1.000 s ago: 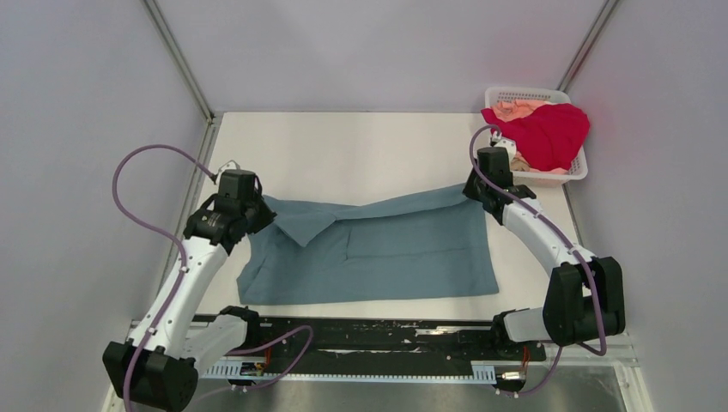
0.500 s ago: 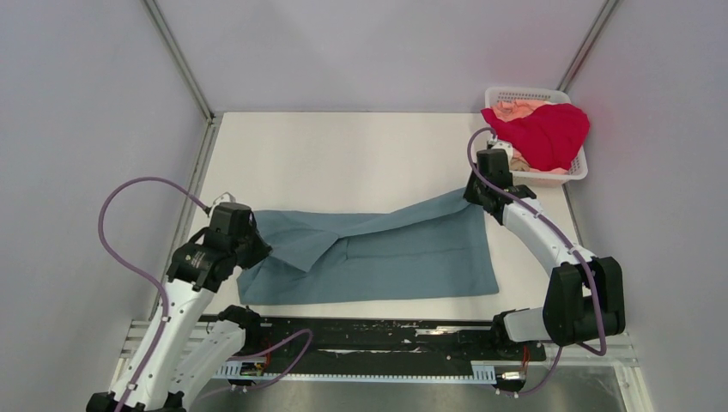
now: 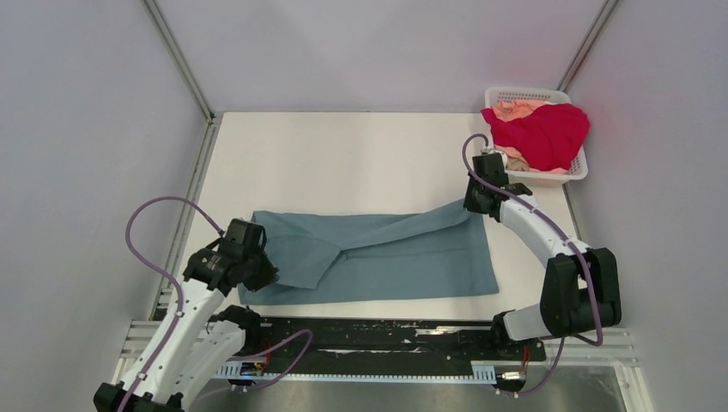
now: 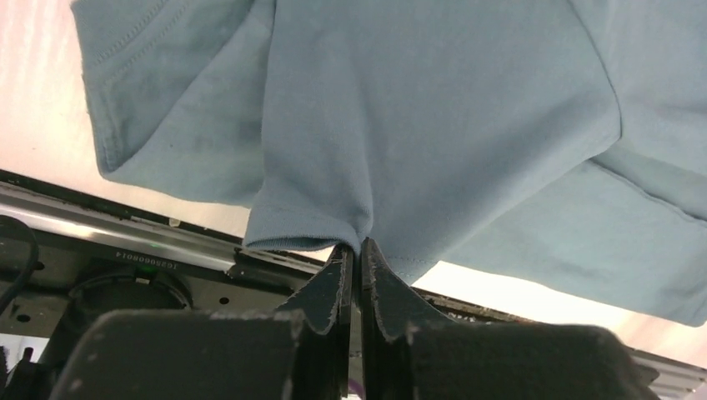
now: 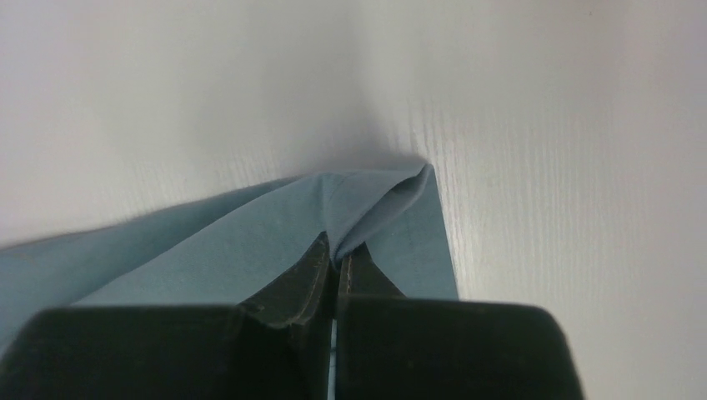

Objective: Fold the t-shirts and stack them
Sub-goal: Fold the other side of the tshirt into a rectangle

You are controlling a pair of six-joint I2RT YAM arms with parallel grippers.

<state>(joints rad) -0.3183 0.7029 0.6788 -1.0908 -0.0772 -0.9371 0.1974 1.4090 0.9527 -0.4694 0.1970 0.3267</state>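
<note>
- The left gripper (image 4: 357, 250) is seen at the lower left of the top view, at the near-left corner of the teal t-shirt (image 3: 403, 249). Its jaws are pressed almost together, and a hem edge of that shirt is pinched between the fingertips.
- The teal t-shirt is spread across the middle of the white table (image 3: 343, 154). A folded flap is laid over its left part, and its near edge lies close to the table's front edge.
- The right gripper (image 5: 335, 252) is positioned at the shirt's far-right corner, right of centre in the top view. Its jaws are closed narrowly on a raised fold of the cloth.
- The white lattice basket (image 3: 525, 90) is located at the upper right of the top view. The crimson t-shirt (image 3: 545, 133) is draped over it, and the peach t-shirt (image 3: 513, 108) is visible beneath, at the basket's far-left side.
</note>
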